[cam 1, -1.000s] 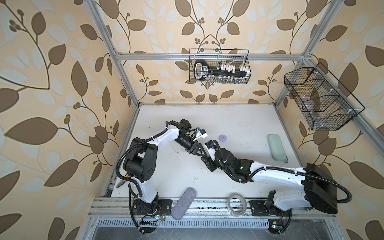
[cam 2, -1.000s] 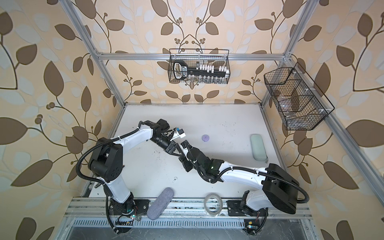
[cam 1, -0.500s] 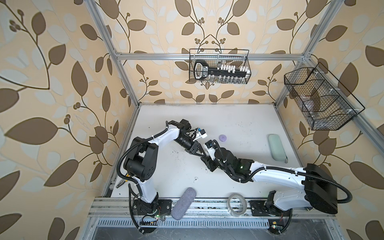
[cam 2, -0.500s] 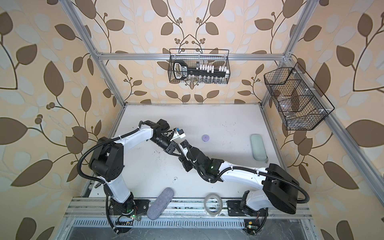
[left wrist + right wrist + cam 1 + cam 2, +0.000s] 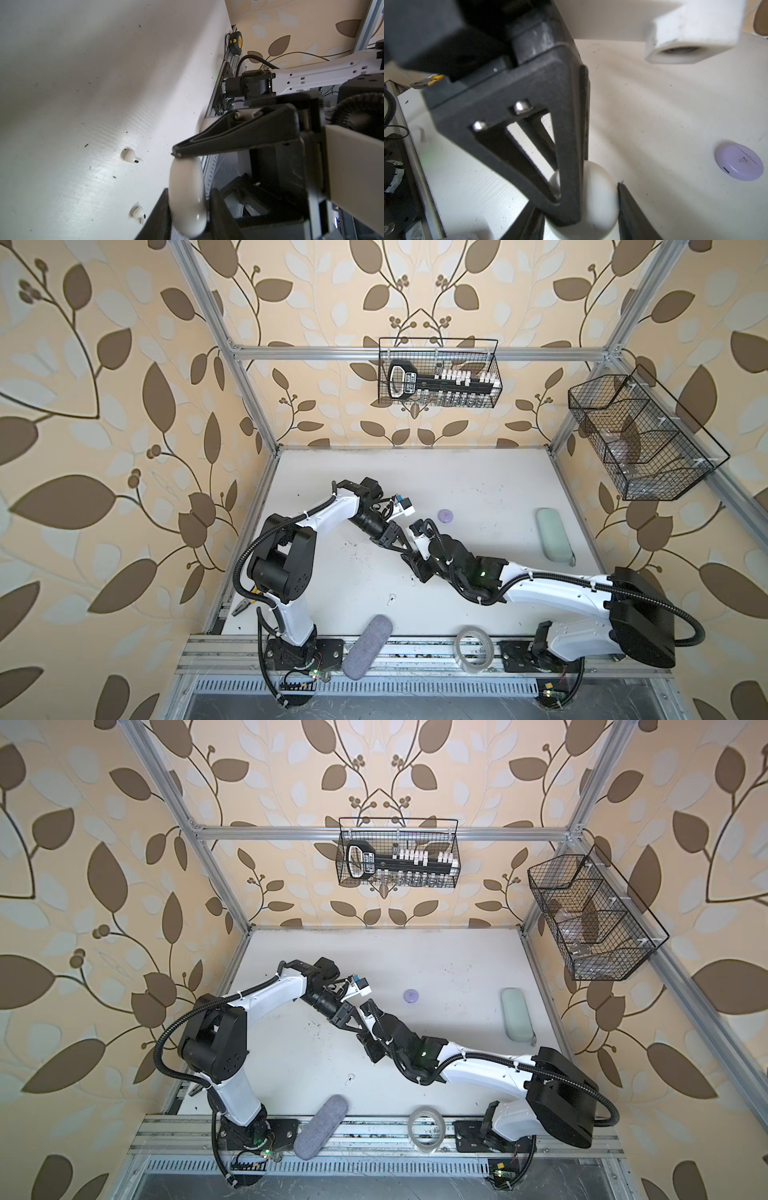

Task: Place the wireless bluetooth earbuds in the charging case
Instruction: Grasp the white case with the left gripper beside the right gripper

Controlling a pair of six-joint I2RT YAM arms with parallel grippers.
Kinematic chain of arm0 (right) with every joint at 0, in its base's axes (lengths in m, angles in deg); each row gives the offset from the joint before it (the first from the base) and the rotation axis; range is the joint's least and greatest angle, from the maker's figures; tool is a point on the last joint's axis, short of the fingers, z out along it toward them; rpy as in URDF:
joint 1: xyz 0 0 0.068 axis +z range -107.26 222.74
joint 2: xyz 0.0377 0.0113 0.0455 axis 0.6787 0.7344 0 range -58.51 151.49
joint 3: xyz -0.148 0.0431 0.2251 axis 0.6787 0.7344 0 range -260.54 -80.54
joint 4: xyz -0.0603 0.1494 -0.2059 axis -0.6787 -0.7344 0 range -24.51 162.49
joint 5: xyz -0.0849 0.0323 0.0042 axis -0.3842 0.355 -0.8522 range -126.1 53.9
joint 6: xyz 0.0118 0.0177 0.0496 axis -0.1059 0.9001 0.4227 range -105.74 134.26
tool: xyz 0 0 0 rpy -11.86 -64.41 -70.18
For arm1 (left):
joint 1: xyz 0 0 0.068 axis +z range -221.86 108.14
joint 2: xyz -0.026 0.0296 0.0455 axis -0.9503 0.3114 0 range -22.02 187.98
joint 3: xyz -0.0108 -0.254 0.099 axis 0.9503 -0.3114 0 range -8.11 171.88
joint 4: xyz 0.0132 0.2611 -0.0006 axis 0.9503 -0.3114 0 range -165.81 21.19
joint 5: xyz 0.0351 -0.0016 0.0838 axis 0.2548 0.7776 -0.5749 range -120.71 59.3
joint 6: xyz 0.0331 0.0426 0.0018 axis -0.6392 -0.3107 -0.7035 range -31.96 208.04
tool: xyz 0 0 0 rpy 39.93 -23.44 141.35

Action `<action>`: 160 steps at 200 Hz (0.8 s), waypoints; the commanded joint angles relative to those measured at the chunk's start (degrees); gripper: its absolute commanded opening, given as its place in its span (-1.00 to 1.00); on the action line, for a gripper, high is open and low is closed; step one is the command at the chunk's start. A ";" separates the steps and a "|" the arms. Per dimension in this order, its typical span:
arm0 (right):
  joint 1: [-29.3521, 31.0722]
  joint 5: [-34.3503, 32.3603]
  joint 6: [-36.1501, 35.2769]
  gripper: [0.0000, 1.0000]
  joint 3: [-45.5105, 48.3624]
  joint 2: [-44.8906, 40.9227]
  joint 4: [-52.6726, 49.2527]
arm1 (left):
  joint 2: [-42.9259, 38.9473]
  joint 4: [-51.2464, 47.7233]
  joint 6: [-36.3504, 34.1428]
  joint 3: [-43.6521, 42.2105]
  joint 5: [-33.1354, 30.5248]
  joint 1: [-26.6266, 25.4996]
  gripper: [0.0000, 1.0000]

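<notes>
Left wrist view: right gripper [image 5: 189, 190] clamps the white case [image 5: 185, 209] on its edge, the same grip as 1 second ago. Left gripper [image 5: 174, 154] has narrowed since then. Its tips are at the case's flat faces, but whether they pinch it cannot be told. 2 white earbuds [image 5: 129, 155] lie loose on the worktop [image 5: 83, 83] nearby, outside the case.

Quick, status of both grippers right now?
Left gripper: closing on the white charging case, a finger at each flat face.
Right gripper: closed on the same case.
</notes>
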State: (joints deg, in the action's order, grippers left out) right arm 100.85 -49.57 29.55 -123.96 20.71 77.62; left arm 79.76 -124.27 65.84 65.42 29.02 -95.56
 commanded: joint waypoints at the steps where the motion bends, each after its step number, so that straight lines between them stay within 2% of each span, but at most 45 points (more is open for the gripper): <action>1: -0.27 -1.55 -0.87 -0.28 -2.46 0.42 0.27 | 0.44 -3.21 -1.89 1.83 2.85 -1.26 -0.40; 68: -0.40 -1.79 -1.25 -0.29 -2.63 0.50 -0.11 | 0.88 -4.17 -2.74 2.22 3.03 -1.67 -0.46; 101: -0.45 -2.17 -1.33 -0.28 -2.68 0.19 -0.30 | 0.72 -4.44 -3.20 2.26 2.94 -1.77 -0.57; 160: -0.46 -2.86 -0.88 0.30 -1.81 -1.20 -1.41 | 0.26 -4.29 -3.76 2.40 3.11 -1.78 -0.60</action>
State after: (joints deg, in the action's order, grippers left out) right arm 100.72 -50.43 28.74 -124.51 20.69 75.91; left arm 80.68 -125.41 65.14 66.28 29.46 -96.21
